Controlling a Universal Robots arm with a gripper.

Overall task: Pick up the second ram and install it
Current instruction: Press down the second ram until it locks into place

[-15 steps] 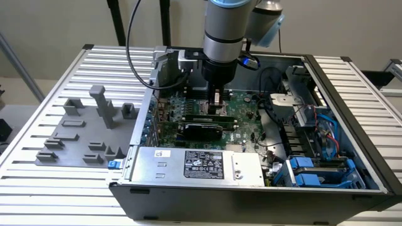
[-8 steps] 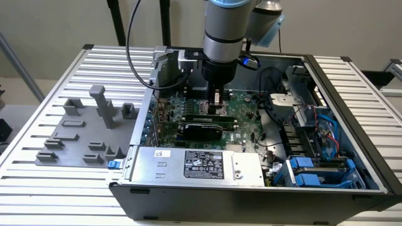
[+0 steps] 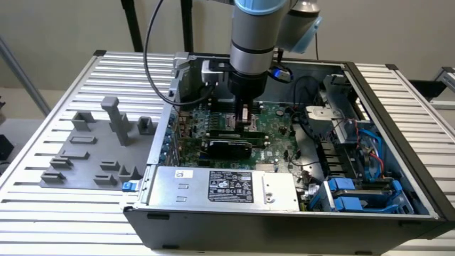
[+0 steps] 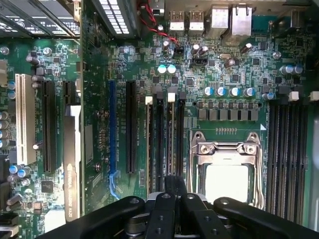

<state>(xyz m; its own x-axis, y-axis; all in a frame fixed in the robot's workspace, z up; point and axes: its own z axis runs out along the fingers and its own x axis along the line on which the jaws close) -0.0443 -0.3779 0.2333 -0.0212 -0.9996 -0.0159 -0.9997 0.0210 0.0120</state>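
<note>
My gripper (image 3: 246, 124) reaches down into the open computer case, low over the motherboard (image 4: 124, 59). In the wrist view its dark fingertips (image 4: 168, 186) stand close together over the row of memory slots next to the silver processor socket (image 4: 227, 172). The second ram (image 4: 171, 139), a thin stick seen edge-on, stands in the slot with a white latch and runs under the fingertips. Another thin stick (image 4: 149, 144) stands two slots over, also with a white latch. The slots between and beside them look dark and bare.
A wide black card (image 3: 227, 144) lies across the board in front of the gripper. The power supply (image 3: 220, 186) fills the case's near side, and cables and blue drive bays (image 3: 355, 194) are at the exterior view's right. A grey tray with blocks (image 3: 99, 154) sits outside the case at the left.
</note>
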